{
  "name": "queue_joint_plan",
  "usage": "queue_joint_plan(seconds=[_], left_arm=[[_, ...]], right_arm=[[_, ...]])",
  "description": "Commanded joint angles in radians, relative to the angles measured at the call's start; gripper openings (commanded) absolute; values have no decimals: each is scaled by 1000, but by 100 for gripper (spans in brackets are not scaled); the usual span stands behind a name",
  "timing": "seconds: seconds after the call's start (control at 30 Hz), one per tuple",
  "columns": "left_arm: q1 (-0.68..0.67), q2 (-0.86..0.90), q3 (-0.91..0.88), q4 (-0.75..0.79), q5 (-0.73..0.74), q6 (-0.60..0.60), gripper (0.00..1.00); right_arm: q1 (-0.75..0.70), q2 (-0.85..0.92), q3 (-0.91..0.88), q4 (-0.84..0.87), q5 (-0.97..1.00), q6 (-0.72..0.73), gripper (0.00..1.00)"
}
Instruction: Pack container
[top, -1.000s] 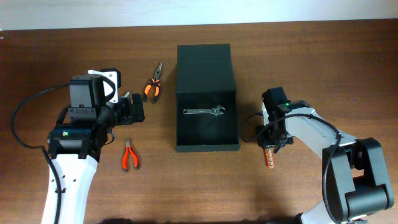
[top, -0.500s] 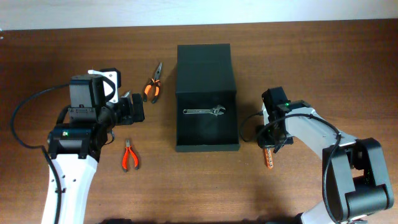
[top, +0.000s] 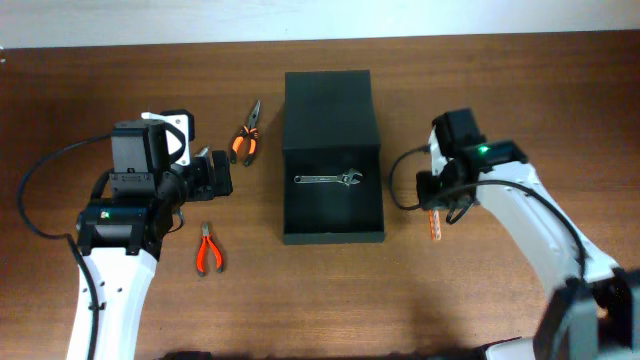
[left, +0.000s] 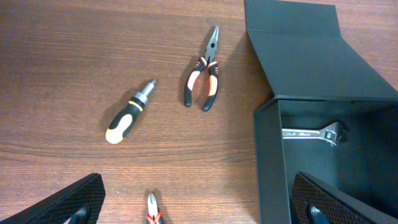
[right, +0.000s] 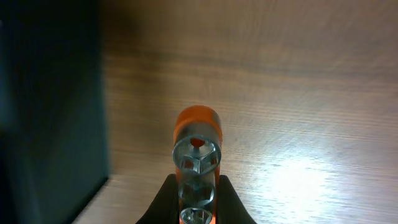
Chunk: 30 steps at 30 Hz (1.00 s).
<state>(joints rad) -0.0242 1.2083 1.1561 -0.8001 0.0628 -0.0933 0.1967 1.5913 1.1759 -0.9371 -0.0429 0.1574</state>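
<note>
The dark green container (top: 331, 110) stands open mid-table, lid flap folded back, with a silver wrench (top: 330, 179) lying inside. My right gripper (top: 436, 205) is just right of the container and shut on an orange socket rail (top: 435, 226). In the right wrist view the rail (right: 196, 146) with its metal sockets sticks out between the black fingers (right: 166, 200), and the container wall (right: 50, 93) is at the left. My left gripper (top: 222, 175) hangs open left of the container (left: 323, 68), nothing between its fingers (left: 68, 202).
Orange-and-black long-nose pliers (top: 245, 140) lie left of the container's lid. Small red pliers (top: 208, 250) lie in front of the left gripper. A black-and-yellow screwdriver (left: 129, 112) shows in the left wrist view next to the long-nose pliers (left: 204, 81).
My right gripper has closed on the orange socket rail and carried it off the table, a little toward the back. The left arm has not moved.
</note>
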Motion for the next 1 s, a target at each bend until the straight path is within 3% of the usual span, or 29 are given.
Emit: queue_joint_plan(seconds=[0.0, 0.23, 0.6, 0.73, 0.97], left_arm=[[-4, 2, 17, 2, -7, 19, 99], [-4, 2, 17, 2, -7, 19, 99], [-4, 2, 17, 2, -7, 19, 99], [-4, 2, 17, 2, -7, 19, 99], [-4, 2, 17, 2, -7, 19, 99]], right_arm=[[6, -74, 80, -29, -18, -20, 9], [60, -151, 223, -85, -125, -132, 5], [342, -143, 271, -49, -137, -340, 5], [392, -96, 271, 14, -126, -343, 5], [398, 17, 270, 70, -97, -189, 5]])
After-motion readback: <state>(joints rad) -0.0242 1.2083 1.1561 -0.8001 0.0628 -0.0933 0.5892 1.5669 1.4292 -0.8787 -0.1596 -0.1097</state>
